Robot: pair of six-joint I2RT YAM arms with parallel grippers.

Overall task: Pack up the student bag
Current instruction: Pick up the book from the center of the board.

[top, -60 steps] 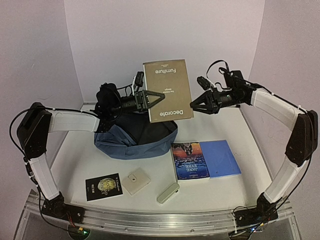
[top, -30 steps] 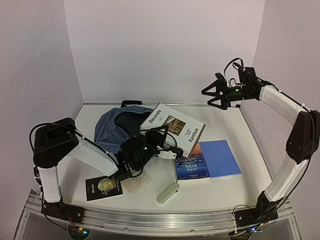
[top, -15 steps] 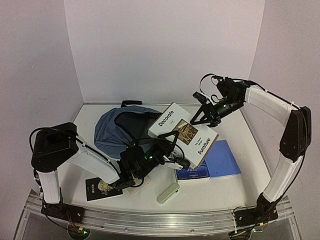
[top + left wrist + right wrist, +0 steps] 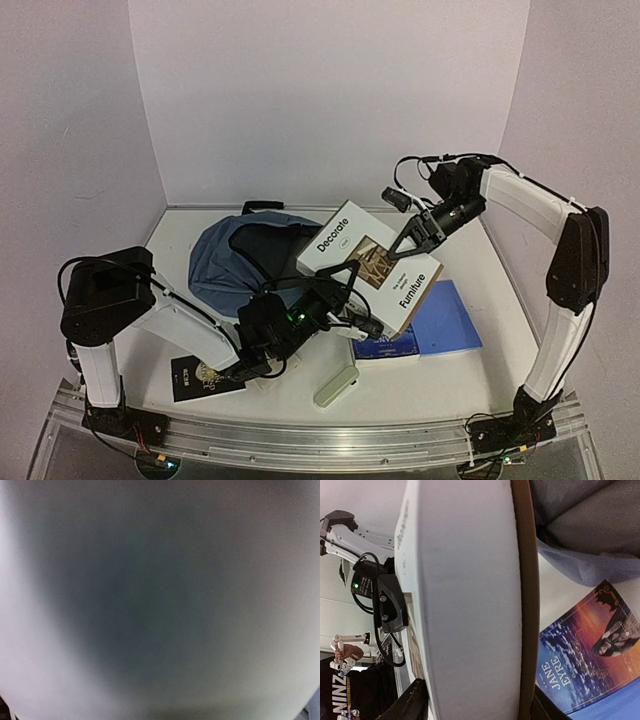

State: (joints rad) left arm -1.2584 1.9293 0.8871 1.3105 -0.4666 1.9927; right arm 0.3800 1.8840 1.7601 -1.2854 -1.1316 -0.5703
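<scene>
The slate-blue student bag [image 4: 232, 262] lies open at the back left and also shows in the right wrist view [image 4: 580, 525]. A thick white book, "Decorate Furniture" [image 4: 372, 262], hangs tilted above the table to the right of the bag. My left gripper [image 4: 348, 296] is shut on the book's near edge. The left wrist view is filled with grey blur. My right gripper [image 4: 412, 238] is closing on the book's far edge. In the right wrist view its fingers [image 4: 412, 700] straddle the book's page edge [image 4: 465, 580].
A "Jane Eyre" book [image 4: 390, 345] [image 4: 585, 655] and a flat bright-blue notebook [image 4: 448, 318] lie under and to the right of the held book. A black card [image 4: 205, 375] and a pale oblong case [image 4: 336, 385] lie near the front edge.
The left arm swung the book down from high over the bag to low at the centre. The right gripper came down from the back and began to close on the book's far edge.
</scene>
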